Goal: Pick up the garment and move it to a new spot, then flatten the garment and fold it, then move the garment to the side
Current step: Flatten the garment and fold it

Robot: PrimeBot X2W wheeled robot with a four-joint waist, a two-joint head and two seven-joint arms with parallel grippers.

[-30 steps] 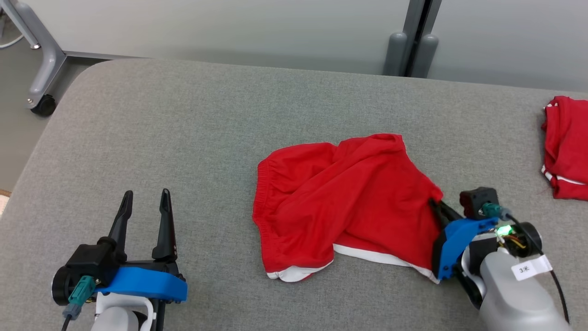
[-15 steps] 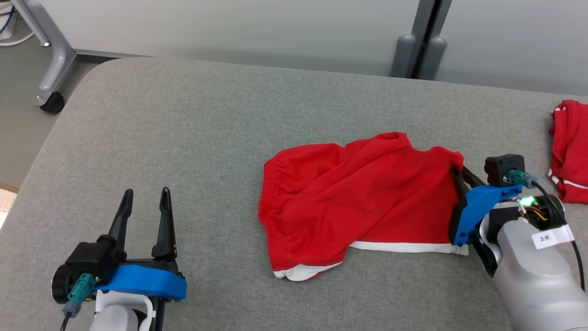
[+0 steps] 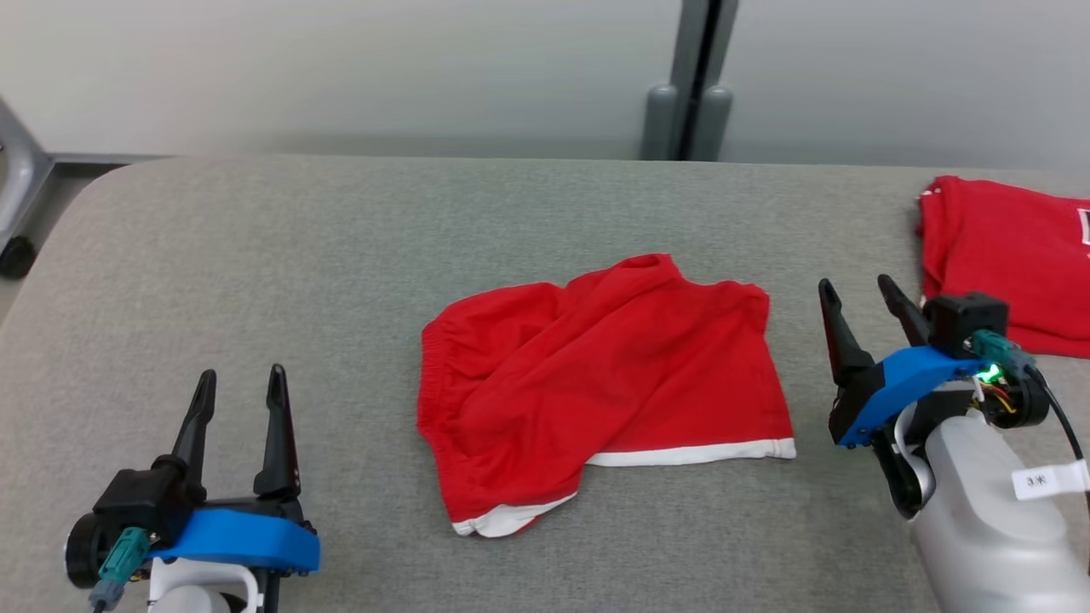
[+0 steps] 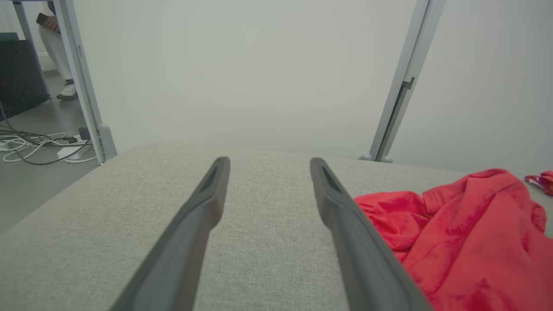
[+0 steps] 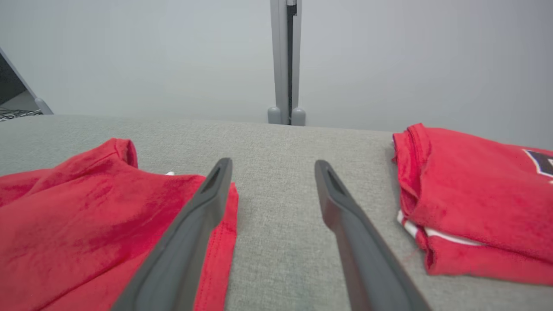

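The garment (image 3: 596,383), red shorts with white hem trim, lies rumpled and partly folded over itself at the middle of the grey table (image 3: 341,238). It also appears in the left wrist view (image 4: 458,242) and the right wrist view (image 5: 86,216). My right gripper (image 3: 858,294) stands open just right of the shorts' right edge, nothing between its fingers (image 5: 203,211). My left gripper (image 3: 240,383) is open at the lower left, well away from the cloth, fingers (image 4: 207,194) over bare table.
A second red garment (image 3: 1005,255), folded, with white trim, lies at the table's right edge (image 5: 475,207), close to my right gripper. A grey post (image 3: 685,81) stands behind the table. Cables (image 4: 39,144) and a person's foot (image 4: 67,90) show on the floor at far left.
My right gripper dragged the shorts' right side outward, then let go and opened, drawing back to the right. The head camera has shifted. The left gripper has stayed put.
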